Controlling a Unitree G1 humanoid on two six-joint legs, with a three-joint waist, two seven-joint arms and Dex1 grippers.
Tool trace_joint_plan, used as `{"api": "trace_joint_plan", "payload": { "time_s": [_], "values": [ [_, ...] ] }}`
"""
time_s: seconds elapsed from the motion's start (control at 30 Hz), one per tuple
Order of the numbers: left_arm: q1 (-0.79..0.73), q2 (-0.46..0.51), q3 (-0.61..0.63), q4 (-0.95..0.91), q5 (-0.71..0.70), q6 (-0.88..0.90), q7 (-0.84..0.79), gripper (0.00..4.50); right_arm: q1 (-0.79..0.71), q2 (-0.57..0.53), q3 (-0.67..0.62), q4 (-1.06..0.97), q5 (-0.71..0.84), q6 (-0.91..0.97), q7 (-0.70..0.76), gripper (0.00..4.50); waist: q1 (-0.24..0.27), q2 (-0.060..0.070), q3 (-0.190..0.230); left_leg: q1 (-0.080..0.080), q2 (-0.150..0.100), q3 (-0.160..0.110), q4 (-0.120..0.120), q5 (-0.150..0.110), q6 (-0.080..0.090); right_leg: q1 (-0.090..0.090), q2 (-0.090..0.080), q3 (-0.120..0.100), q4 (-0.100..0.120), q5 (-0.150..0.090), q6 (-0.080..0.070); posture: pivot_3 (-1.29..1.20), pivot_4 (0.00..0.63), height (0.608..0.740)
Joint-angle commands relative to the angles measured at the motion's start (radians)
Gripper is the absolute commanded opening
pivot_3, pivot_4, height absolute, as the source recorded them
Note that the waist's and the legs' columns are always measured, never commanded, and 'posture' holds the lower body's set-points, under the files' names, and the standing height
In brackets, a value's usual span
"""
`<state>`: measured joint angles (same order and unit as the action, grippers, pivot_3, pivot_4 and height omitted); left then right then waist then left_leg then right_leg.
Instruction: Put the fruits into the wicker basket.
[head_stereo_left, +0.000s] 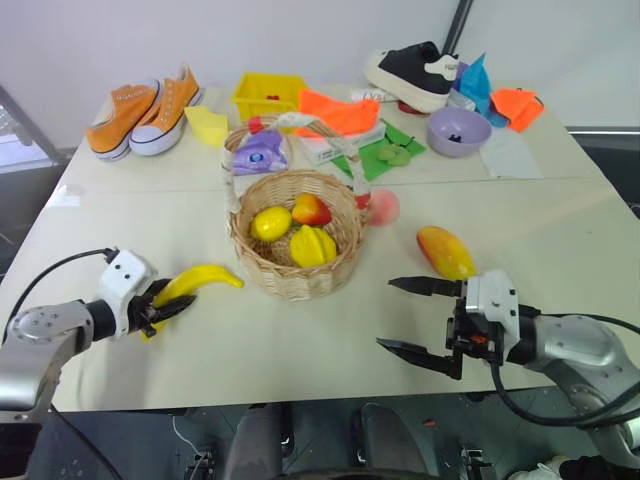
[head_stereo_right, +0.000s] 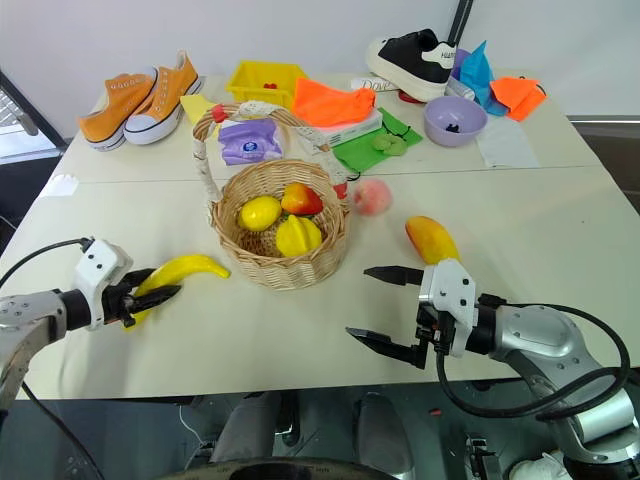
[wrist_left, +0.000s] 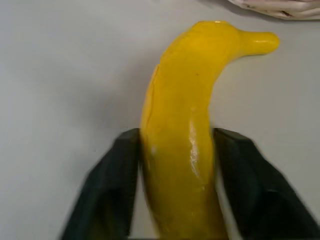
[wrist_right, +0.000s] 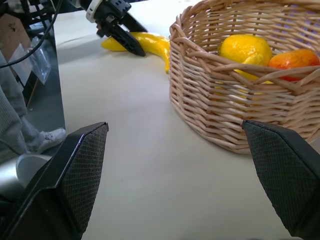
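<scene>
— While I look for writing, I find almost none that can be read. Do you see any?

— Only a white card behind the orange cloth (head_stereo_right: 333, 103) has dark letters, too small for me to read. The black shoe (head_stereo_right: 412, 60) and the orange shoes (head_stereo_right: 148, 98) show no brand that I can make out.

— How does the left gripper (head_stereo_left: 165, 306) stand?

— Its arm comes in from the left side, low over the table (head_stereo_left: 300, 350), and the fingers point toward the basket (head_stereo_left: 295, 235). The jaws are clenched on the banana (head_stereo_left: 196, 283). One black finger lies on each side of the fruit's thick lower part, and the curved stem end reaches out past the fingertips, ending just beside the basket wall.

— And the right gripper (head_stereo_right: 384, 309)?

— It is turned sideways, pointing toward the left gripper, and the jaws are released wide with nothing between them. Seen along these fingers, the basket stands in front of the gap, nearer the far finger. The mango (head_stereo_right: 432, 240) lies on the table just beyond that far finger, not touching it.

— Where are the other fruits?

— Inside the basket rest the lemon (head_stereo_left: 270, 223), the apple (head_stereo_left: 311, 209) and the star fruit (head_stereo_left: 312, 246). The peach (head_stereo_right: 371, 197) lies on the table just to the right of the basket, close to its rim.
</scene>
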<state>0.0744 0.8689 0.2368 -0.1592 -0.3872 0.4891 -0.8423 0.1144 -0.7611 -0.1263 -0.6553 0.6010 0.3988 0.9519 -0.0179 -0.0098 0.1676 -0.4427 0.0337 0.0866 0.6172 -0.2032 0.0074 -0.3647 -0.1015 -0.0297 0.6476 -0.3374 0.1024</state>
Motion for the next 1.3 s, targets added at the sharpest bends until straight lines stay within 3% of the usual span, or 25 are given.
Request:
{"api": "trace_joint_plan", "payload": {
  "time_s": [0.03,0.13,0.23,0.4,0.5,0.63,0.73,0.97,1.2,1.3],
  "values": [
    [0.004,-0.023,0.104,-0.024,-0.051,0.025,0.027,0.91,-0.011,0.002,-0.003,-0.027,0.0,-0.024,-0.003,4.5,0.001,0.0,0.0,0.0,0.0,0.0,0.0,0.0,0.0,0.0,0.0,0.0,0.0,0.0,0.0,0.0,0.15,0.733],
    [-0.008,-0.051,0.224,-0.11,-0.204,0.119,0.026,0.91,-0.017,0.001,-0.002,-0.016,-0.005,-0.03,0.0,4.5,0.002,-0.002,0.0,0.0,0.0,0.0,0.0,0.0,0.0,0.0,0.0,0.0,0.0,0.0,0.0,0.0,0.15,0.733],
    [0.012,-0.005,0.275,-0.265,-0.342,0.224,-0.027,0.91,-0.029,0.001,0.002,-0.003,-0.007,-0.032,0.003,4.5,0.004,-0.003,-0.001,0.0,0.0,0.0,0.001,0.0,0.0,0.002,0.0,-0.001,0.0,0.0,0.0,0.0,0.15,0.733],
    [-0.082,0.066,0.246,-0.461,-0.563,0.368,0.0,0.91,-0.067,0.008,0.025,0.029,-0.018,-0.039,0.004,4.5,0.004,-0.003,-0.001,0.002,0.0,-0.001,0.004,0.0,0.0,0.005,0.0,-0.002,0.0,0.0,0.0,0.0,0.15,0.733],
    [-0.265,0.031,0.068,-0.479,-0.481,0.387,0.142,0.91,-0.09,0.013,0.034,0.04,-0.018,-0.039,-0.001,4.5,0.01,-0.003,-0.001,0.004,-0.001,-0.001,0.005,0.0,0.0,0.009,0.0,-0.002,0.001,0.0,0.0,0.0,0.15,0.733],
    [-0.535,-0.083,-0.205,-0.391,-0.241,0.349,0.304,0.91,-0.107,0.023,0.045,0.048,-0.026,-0.042,-0.009,4.5,0.021,-0.003,-0.001,0.004,-0.001,-0.001,0.01,0.0,0.002,0.011,0.003,-0.003,0.001,0.001,0.002,0.0,0.15,0.733],
    [-0.645,-0.163,-0.296,-0.318,-0.171,0.337,0.333,0.91,-0.107,0.03,0.048,0.039,-0.027,-0.038,-0.023,4.5,0.024,-0.004,0.0,0.001,-0.001,-0.001,0.012,0.0,0.003,0.009,0.005,-0.003,0.002,0.002,0.005,0.0,0.15,0.733],
    [-0.718,-0.205,-0.42,-0.211,-0.055,0.273,0.254,0.91,-0.098,0.033,0.042,0.018,-0.028,-0.028,-0.065,4.5,0.028,-0.004,0.0,0.001,0.0,-0.001,0.013,0.0,0.003,0.008,0.008,-0.003,0.005,0.003,0.007,0.0,0.15,0.733],
    [-0.695,-0.21,-0.344,-0.202,-0.051,0.221,0.202,4.2,-0.086,0.012,-0.046,0.084,-0.039,0.021,-0.141,4.5,0.03,-0.004,0.0,0.001,0.0,-0.001,0.014,0.0,0.003,0.008,0.008,-0.003,0.006,0.003,0.007,0.0,0.15,0.733],
    [-0.674,-0.215,-0.26,-0.206,-0.093,0.2,0.183,4.2,-0.102,0.011,-0.103,0.16,-0.046,0.045,-0.181,4.5,0.028,-0.004,0.0,0.001,0.0,-0.001,0.014,0.0,0.003,0.008,0.007,-0.003,0.006,0.003,0.007,0.0,0.15,0.733]
  ]
}}
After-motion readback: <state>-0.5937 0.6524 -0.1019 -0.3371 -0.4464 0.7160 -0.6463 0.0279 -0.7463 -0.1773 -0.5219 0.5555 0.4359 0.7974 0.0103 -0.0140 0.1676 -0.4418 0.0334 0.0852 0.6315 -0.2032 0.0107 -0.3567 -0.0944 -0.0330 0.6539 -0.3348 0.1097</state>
